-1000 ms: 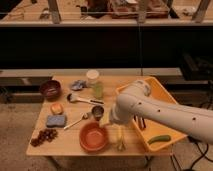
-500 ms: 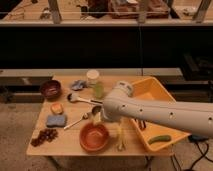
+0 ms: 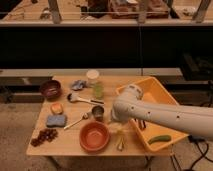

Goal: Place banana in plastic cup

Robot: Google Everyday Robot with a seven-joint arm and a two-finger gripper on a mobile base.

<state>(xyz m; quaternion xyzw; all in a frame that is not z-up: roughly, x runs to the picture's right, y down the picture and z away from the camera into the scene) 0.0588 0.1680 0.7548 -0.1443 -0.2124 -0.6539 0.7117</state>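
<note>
Hanging over the banana [image 3: 120, 141] at the table's [image 3: 67, 143] front edge, your gripper [image 3: 118, 129]: grip, you cannot tell. Plastic cup [image 3: 98, 90] stands well back; yellow bin [image 3: 162, 97] holds a green piece [image 3: 159, 140].

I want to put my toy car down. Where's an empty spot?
Bare wood between the grapes and the orange bowl, and between the plastic cup and the yellow tray. Crowded around the metal cup; the gripper is by the banana.
</note>
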